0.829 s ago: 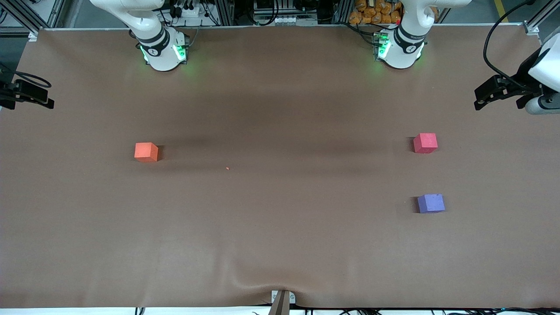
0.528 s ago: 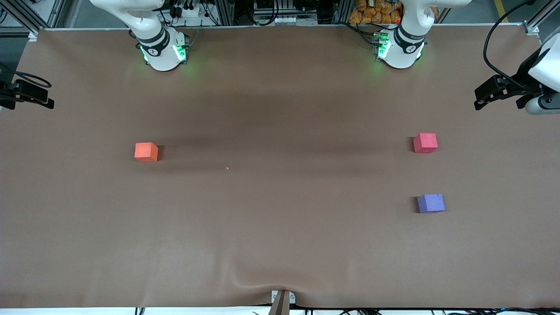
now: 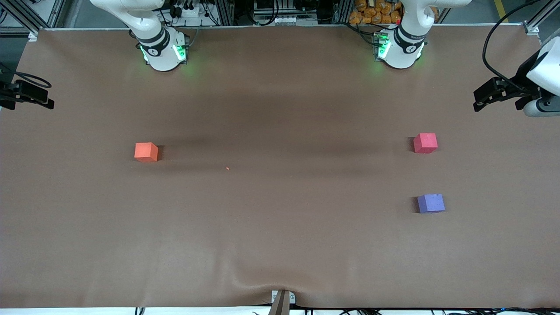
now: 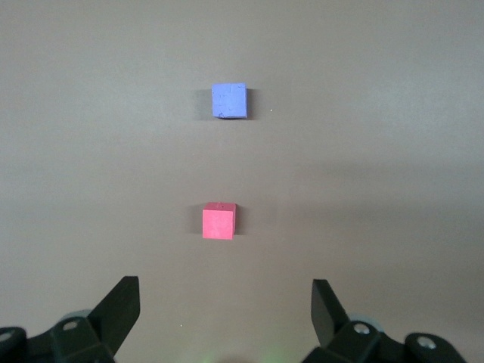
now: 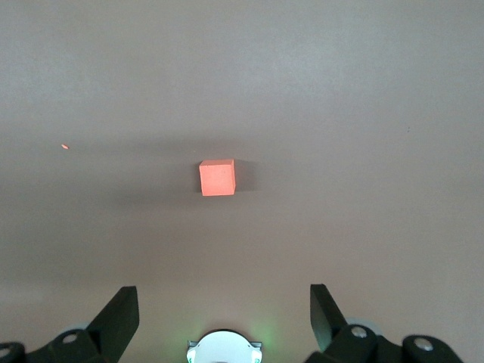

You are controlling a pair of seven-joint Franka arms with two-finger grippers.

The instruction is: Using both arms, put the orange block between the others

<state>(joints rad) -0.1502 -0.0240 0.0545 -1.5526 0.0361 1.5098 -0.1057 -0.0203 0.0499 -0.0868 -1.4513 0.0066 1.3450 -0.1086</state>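
Note:
The orange block (image 3: 146, 152) (image 5: 218, 178) lies alone toward the right arm's end of the table. The others lie toward the left arm's end: a pinkish-red cube (image 3: 425, 143) (image 4: 218, 221) and a purple cube (image 3: 431, 203) (image 4: 229, 100) nearer the front camera, with a bare gap between them. My right gripper (image 5: 223, 292) hangs high over the table between its base (image 3: 163, 52) and the orange block, open and empty. My left gripper (image 4: 224, 286) hangs high over the stretch between its base (image 3: 400, 50) and the pinkish-red cube, open and empty.
A tiny orange crumb (image 3: 227, 168) lies on the brown table cover (image 3: 280, 227) near the middle. Black hardware with cables pokes in at the right arm's end (image 3: 26, 94) and at the left arm's end (image 3: 503, 94). A small bracket (image 3: 282, 299) sits at the front edge.
The black-and-white hardware at the left arm's end has hardly moved in the front view. The three cubes have not moved.

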